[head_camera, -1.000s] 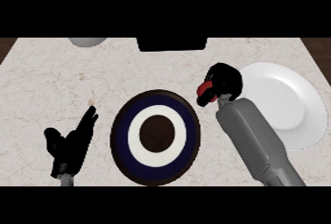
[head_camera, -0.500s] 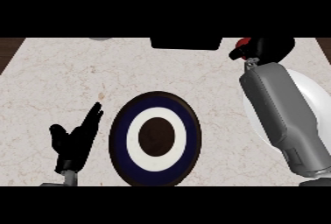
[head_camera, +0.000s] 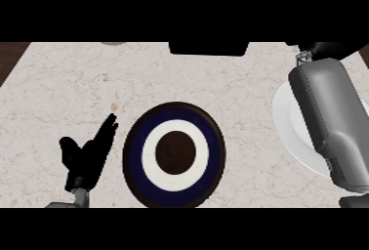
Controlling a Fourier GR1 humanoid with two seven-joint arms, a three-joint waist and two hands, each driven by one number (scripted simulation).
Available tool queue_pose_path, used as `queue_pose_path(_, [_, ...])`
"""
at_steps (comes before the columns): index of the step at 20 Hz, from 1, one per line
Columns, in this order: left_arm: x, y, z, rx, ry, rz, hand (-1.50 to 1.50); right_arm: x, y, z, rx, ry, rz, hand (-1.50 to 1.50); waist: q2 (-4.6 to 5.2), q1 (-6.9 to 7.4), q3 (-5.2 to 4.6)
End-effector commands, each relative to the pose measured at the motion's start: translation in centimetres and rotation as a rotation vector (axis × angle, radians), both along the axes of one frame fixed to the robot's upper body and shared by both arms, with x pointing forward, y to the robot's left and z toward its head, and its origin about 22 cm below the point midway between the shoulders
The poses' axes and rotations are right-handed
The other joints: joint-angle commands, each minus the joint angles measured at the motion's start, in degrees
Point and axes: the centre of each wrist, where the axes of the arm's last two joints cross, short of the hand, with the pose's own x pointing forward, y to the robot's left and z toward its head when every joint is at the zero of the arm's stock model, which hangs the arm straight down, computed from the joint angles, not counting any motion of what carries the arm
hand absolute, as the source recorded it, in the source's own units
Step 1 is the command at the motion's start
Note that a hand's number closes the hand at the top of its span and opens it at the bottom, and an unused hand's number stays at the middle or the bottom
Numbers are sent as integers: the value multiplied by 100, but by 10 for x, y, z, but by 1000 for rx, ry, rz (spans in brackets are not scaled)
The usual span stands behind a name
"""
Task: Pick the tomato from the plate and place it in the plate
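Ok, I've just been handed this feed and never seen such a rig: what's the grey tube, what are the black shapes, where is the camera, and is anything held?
There is one view, from the robot's head, looking steeply down at a marble counter. The grey tube is its right forearm. The black shape at the far end of it is the right hand, mostly cut off by the edge, so I cannot tell what it holds. The left hand rests open at the lower left, holding nothing. A dark blue and white ringed plate lies in the middle, and a white plate lies partly under the forearm. No tomato shows.
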Motion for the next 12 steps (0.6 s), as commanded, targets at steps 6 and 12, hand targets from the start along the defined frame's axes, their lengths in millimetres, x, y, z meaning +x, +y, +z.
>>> queue_pose_path(6, [-8, 3, -15, -13, 65, 29, 0, -16, -47, -36, 78, -217, -344, 150, -24, -187, -7])
queue_pose_path(12, [-9, 6, -13, -13, 56, 26, 0, -40, -73, -59, 32, -272, -473, 150, -64, -204, 0])
